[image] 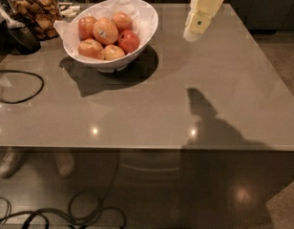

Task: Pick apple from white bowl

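The white bowl (142, 30) with a crumpled paper liner stands at the back left of the grey table (152, 104). In it lie several apples. The largest apple (105, 31), pale yellow-orange with a small white sticker, lies in the middle on top. A deep red apple (129, 41) lies to its right. My gripper (192, 34), cream-coloured, hangs above the table to the right of the bowl, apart from it, well above the bowl's rim.
A glass jar of brown snacks (35, 11) stands at the back left behind the bowl. A dark object (15, 35) and a black cable (18, 87) lie at the left edge. More cables (66, 216) lie on the floor.
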`<state>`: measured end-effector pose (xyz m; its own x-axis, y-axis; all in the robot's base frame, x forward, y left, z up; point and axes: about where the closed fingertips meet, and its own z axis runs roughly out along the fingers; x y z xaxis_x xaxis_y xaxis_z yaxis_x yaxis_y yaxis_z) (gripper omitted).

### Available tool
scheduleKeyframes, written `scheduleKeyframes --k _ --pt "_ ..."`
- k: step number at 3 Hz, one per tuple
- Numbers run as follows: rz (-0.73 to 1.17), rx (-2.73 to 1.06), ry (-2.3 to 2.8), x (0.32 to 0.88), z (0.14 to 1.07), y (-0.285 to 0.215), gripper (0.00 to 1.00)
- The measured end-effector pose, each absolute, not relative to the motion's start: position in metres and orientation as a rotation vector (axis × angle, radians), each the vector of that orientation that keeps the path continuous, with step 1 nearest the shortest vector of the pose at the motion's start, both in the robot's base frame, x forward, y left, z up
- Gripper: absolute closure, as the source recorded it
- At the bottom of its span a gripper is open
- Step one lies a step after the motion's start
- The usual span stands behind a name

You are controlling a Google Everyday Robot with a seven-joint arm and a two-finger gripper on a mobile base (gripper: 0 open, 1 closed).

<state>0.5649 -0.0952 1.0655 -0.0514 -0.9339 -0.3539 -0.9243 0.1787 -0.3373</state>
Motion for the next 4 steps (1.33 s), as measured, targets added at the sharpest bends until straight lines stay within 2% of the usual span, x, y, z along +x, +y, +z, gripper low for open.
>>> scheduleKeyframes --k 1,2,4 --pt "0.034 -1.714 1.971 0.582 1.064 -0.080 0.00" --pt "0.113 -1.752 1.905 0.624 1.069 -0.036 0.00" --pt "0.153 -1.688 1.863 0.650 1.072 -0.016 0.00"
